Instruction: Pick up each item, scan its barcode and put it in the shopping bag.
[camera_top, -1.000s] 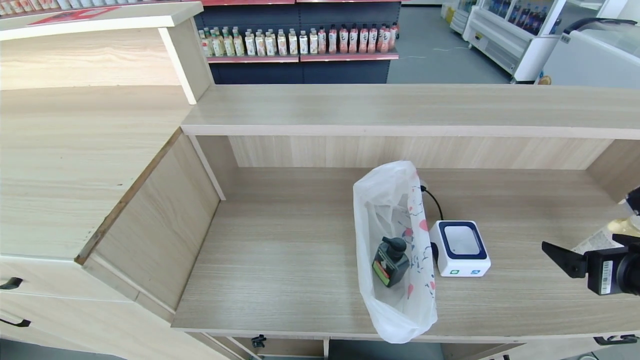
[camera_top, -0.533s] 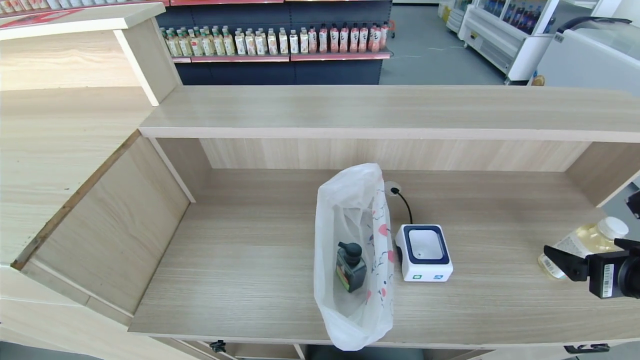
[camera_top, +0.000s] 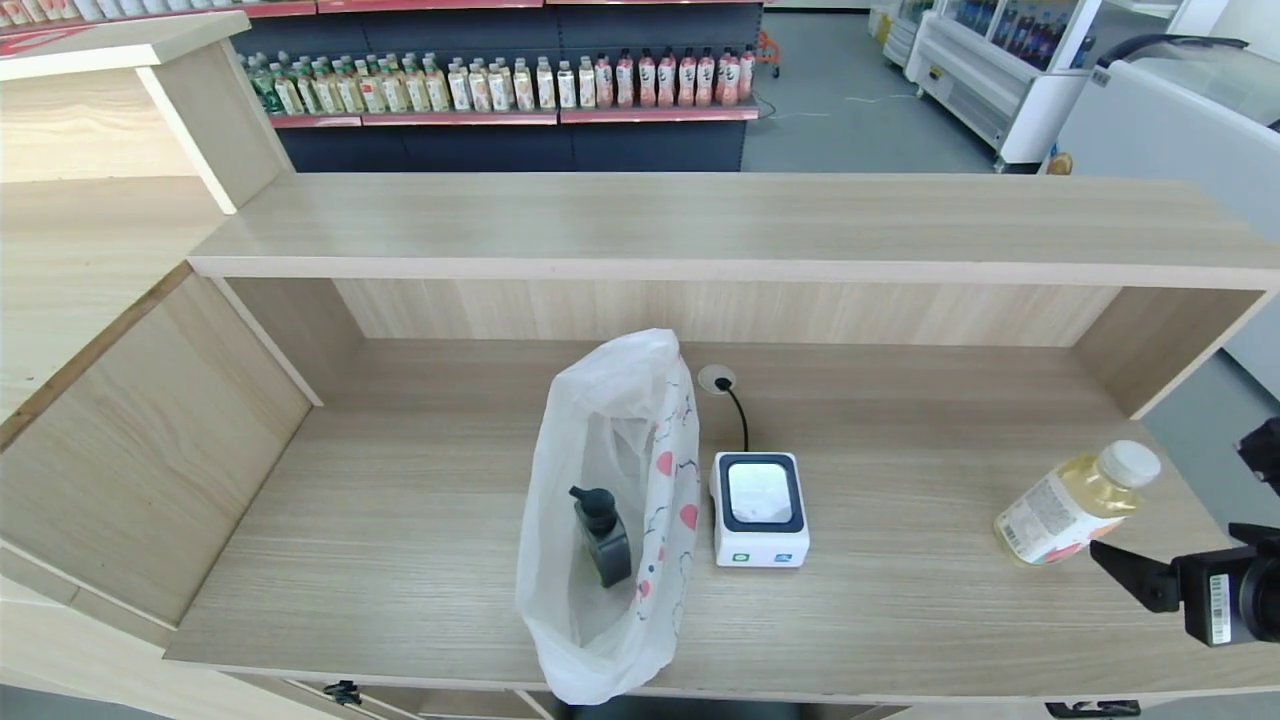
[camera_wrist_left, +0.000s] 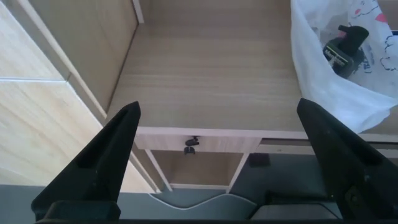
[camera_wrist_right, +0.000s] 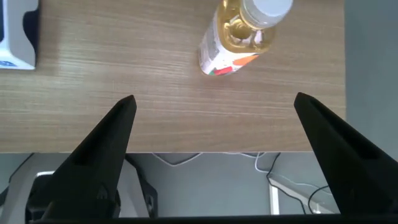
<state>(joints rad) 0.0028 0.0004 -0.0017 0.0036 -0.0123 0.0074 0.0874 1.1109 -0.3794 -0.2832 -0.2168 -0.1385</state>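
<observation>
A white plastic shopping bag (camera_top: 610, 520) stands open on the wooden counter (camera_top: 450, 540), with a dark pump bottle (camera_top: 601, 538) inside it, also seen as the pump bottle (camera_wrist_left: 346, 48) in the bag (camera_wrist_left: 339, 81). Right beside the bag sits a white barcode scanner (camera_top: 758, 508) with a dark-framed window. A bottle of yellow liquid (camera_top: 1075, 505) with a white cap stands near the counter's right end. My right gripper (camera_wrist_right: 217, 155) is open, held over the counter's front edge short of that bottle (camera_wrist_right: 239, 37). My left gripper (camera_wrist_left: 217, 162) is open, over the counter's front edge, left of the bag.
A raised wooden ledge (camera_top: 700, 220) runs along the back of the counter, with side walls at both ends. The scanner's black cable (camera_top: 738, 415) leads to a hole at the back. Store shelves with bottles (camera_top: 500, 85) and freezers stand beyond.
The head camera has swung to the right, so the bag, the scanner and the yellow bottle sit further left in the picture. The right gripper stays open at the lower right.
</observation>
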